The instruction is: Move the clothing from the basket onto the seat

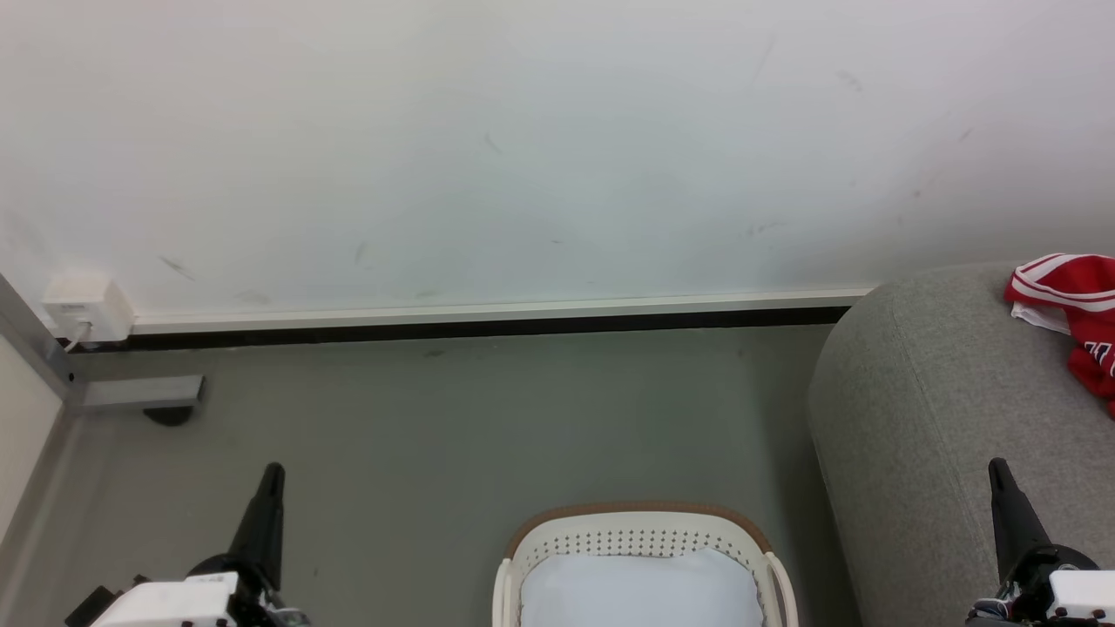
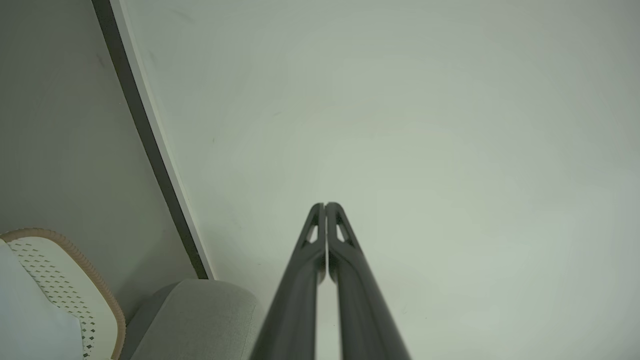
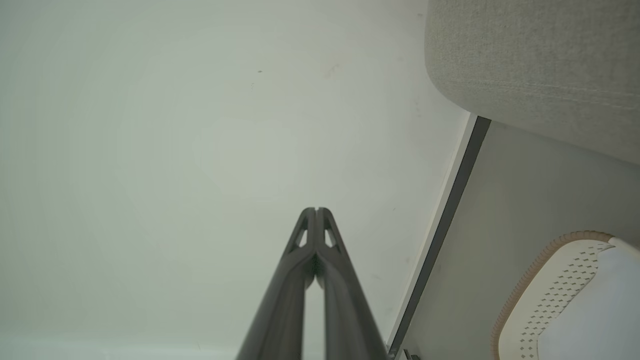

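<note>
Pale, scuffed wall (image 1: 523, 157) takes up the upper half of the head view, meeting a matt grey floor (image 1: 435, 418) along a white skirting strip with a dark line under it (image 1: 488, 309); a small white socket box (image 1: 85, 306) sits at the wall's left end. On the floor stands the basket (image 1: 640, 533), a rounded cream plastic tub with rows of small holes in its wall, a brown ribbed top rim and a loose white sheet lying inside. Just beside it rises the seat (image 1: 923, 418), a big block of coarse grey woven fabric with a softly rounded, padded end. The clothing (image 1: 1076, 305) lies crumpled on the seat's top near its back edge, shiny red cloth with white stripes and a white fold (the picture's edge cuts it off). What shows of it runs from the seat's back edge toward the front, striped trim toward the wall. The left end effector (image 1: 272, 475) and the right end effector (image 1: 997, 475) rise from the head view's lower corners, each above a white wrist housing, long dark tapered fingers aimed at the wall, the right one over the seat's front. In each wrist view the two fingers press together at the tips, left (image 2: 325, 205) and right (image 3: 316, 210), gripping nothing, with the basket's rim (image 2: 95, 285) (image 3: 530, 280) and the seat's grey padding (image 2: 200, 320) (image 3: 530, 65) off to the side.
</note>
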Motion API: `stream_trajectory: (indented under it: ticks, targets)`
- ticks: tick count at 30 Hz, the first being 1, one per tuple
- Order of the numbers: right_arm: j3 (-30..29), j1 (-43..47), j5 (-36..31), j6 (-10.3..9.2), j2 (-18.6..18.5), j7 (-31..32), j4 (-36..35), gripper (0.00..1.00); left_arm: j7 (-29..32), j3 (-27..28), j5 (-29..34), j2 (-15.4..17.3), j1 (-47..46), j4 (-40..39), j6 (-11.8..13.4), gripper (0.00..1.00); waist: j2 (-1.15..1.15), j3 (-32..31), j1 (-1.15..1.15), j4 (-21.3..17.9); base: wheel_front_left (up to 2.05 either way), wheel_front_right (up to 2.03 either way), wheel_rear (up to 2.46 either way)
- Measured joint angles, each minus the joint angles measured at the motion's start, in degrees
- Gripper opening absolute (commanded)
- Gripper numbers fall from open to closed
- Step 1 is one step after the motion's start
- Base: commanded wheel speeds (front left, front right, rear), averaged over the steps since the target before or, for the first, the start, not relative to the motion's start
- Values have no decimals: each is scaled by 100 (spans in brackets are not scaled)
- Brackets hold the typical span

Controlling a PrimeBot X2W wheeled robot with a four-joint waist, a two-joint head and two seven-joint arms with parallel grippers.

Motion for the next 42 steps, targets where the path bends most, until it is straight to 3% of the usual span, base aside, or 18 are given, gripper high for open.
stream_trajectory:
  ticks: [42]
  targets:
    - [0, 0, 0, 0, -1, 0, 0, 0, -1, 0, 0, 0, 0, 0, 1, 0, 0, 0, 0, 0, 0, 0, 0]
